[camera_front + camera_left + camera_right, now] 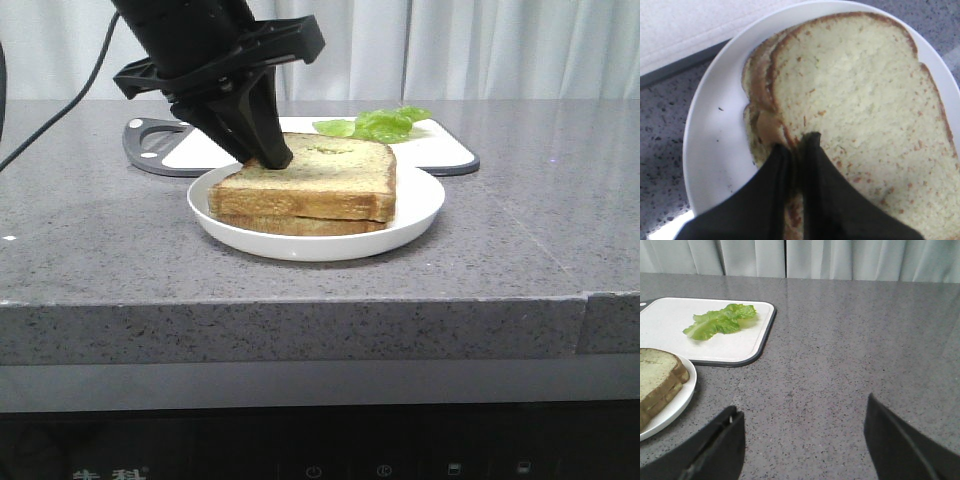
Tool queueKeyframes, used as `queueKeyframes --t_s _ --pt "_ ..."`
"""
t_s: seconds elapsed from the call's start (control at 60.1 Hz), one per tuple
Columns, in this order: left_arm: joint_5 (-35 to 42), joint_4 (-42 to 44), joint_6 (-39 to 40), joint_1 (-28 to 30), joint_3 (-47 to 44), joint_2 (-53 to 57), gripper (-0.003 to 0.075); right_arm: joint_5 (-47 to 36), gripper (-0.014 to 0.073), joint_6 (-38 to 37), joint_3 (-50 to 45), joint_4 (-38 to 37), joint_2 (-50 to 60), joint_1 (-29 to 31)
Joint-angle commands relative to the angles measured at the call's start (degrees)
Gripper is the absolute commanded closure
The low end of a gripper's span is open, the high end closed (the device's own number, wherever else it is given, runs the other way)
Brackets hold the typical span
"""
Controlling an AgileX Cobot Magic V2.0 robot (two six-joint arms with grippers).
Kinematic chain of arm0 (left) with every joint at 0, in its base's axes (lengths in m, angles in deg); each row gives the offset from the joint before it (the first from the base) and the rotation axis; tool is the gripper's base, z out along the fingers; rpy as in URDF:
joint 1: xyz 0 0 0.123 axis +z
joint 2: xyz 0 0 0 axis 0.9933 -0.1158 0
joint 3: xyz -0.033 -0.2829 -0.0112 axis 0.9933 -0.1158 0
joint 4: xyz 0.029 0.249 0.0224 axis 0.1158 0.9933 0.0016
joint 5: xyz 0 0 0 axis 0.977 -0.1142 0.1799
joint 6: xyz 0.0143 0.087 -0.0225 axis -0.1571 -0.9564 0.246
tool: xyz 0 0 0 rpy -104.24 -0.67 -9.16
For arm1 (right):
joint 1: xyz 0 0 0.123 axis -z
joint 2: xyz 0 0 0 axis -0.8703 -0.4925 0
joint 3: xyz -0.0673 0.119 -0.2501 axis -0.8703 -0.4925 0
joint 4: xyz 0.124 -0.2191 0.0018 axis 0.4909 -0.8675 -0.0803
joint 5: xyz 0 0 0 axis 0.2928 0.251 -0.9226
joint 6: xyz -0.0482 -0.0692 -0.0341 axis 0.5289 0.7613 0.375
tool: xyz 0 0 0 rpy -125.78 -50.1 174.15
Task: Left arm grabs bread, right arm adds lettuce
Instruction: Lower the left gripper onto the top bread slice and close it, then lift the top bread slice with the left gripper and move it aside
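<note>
A: Where does the left gripper (268,155) stand?

B: On the plate (420,210), fingers nearly together at the top bread's (335,165) rear-left corner; whether they pinch the crust is unclear.

A: And lifting well?

B: Probably a firm edge grip. The right gripper (802,437) gapes, empty; lettuce (375,123) lies on the board (445,150) behind the plate.
</note>
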Motion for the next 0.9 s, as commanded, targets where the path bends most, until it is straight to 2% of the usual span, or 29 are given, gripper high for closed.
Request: queueKeyframes --t_s 0.0,0.599,0.882 --pt "-0.2 -0.1 -0.1 -0.3 1.1 2.2 0.0741 -4.7 0.0074 0.4 2.1 -0.6 -0.9 0.5" --pt "3.2 -1.0 -0.1 -0.3 1.1 9.8 0.0741 -4.6 0.0074 0.4 2.1 -0.6 -0.9 0.5" --pt "7.2 -1.4 -0.1 -0.3 1.1 14.4 0.0741 -4.6 0.0074 0.4 2.1 -0.6 -0.9 0.5"
